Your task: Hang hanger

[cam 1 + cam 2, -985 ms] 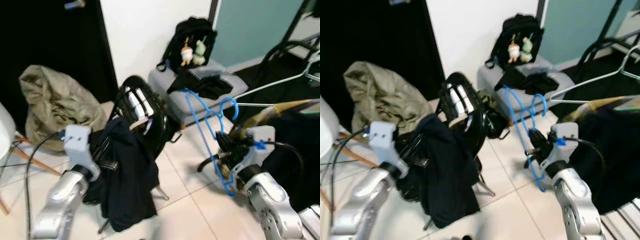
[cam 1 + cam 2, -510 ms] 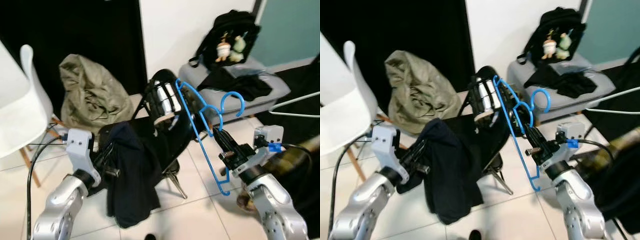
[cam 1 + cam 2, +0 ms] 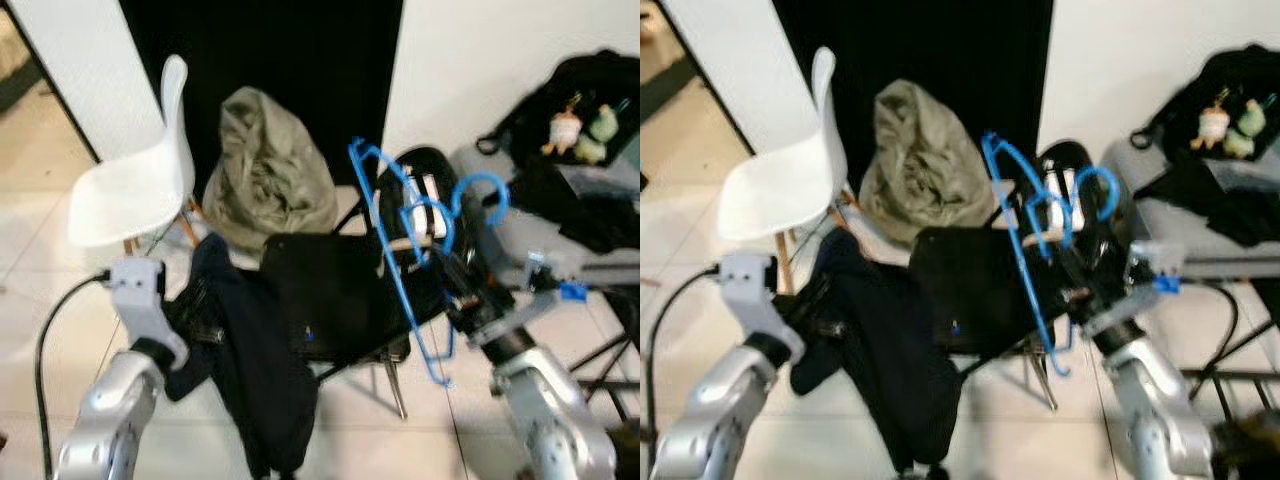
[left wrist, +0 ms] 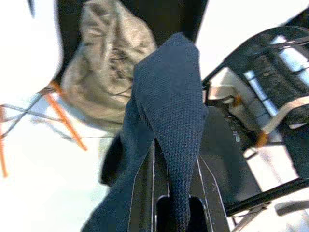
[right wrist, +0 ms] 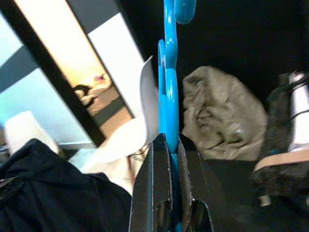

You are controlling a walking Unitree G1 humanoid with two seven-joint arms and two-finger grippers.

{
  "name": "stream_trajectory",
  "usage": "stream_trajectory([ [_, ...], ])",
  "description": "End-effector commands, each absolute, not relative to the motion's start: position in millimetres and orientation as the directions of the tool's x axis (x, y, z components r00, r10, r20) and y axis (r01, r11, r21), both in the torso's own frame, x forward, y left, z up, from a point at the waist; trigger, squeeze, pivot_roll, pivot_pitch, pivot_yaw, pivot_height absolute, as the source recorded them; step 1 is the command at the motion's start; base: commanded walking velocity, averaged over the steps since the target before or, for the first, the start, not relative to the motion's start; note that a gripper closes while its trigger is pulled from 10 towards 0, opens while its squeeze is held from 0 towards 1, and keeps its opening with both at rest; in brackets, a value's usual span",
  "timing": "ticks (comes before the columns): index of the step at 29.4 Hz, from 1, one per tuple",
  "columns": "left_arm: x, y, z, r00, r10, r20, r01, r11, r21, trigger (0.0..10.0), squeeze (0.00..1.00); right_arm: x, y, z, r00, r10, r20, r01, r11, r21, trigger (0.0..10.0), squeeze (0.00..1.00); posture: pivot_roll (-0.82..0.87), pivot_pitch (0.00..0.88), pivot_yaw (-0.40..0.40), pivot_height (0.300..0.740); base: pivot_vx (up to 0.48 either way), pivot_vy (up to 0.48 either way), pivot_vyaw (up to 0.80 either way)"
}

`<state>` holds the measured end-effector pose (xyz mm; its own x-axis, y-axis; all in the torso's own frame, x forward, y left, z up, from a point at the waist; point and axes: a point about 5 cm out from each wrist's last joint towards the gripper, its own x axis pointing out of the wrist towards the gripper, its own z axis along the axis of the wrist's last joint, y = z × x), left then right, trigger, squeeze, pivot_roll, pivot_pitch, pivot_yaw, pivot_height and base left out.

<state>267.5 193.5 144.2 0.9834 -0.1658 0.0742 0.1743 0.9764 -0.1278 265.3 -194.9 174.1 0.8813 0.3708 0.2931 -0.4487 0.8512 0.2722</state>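
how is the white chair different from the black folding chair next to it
The white chair has a smooth moulded shell on slim wooden legs; the black chair has a dark padded seat on metal legs. The white chair's seat is bare, while the black chair has a dark garment, held by the left gripper, hanging in front of it. Both stand upright on the pale tiled floor.
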Motion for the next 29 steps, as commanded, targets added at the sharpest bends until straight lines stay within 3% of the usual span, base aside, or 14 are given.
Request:
stream_trajectory([
  [1,265,196,146,0.983,-0.160,0.087,0.170,0.979,-0.116,10.0,0.00,263,-195,172,0.879,0.381,0.285,-0.458,0.842,0.287,10.0,0.00,-0.02,0.172,0.039,0.740,0.000,0.000,0.76],
  [17,271,195,148,0.981,-0.178,0.083,0.188,0.972,-0.142,10.0,0.00,261,-175,158,0.825,0.548,0.137,-0.564,0.813,0.144,10.0,0.00,-0.02,0.185,0.032,0.740,0.000,0.000,0.76],
  [29,282,191,151,0.971,-0.225,0.084,0.233,0.967,-0.102,10.0,0.00,269,-184,155,0.876,0.470,0.111,-0.482,0.864,0.143,10.0,0.00,-0.02,0.185,0.036,0.740,0.000,0.000,0.76],
])
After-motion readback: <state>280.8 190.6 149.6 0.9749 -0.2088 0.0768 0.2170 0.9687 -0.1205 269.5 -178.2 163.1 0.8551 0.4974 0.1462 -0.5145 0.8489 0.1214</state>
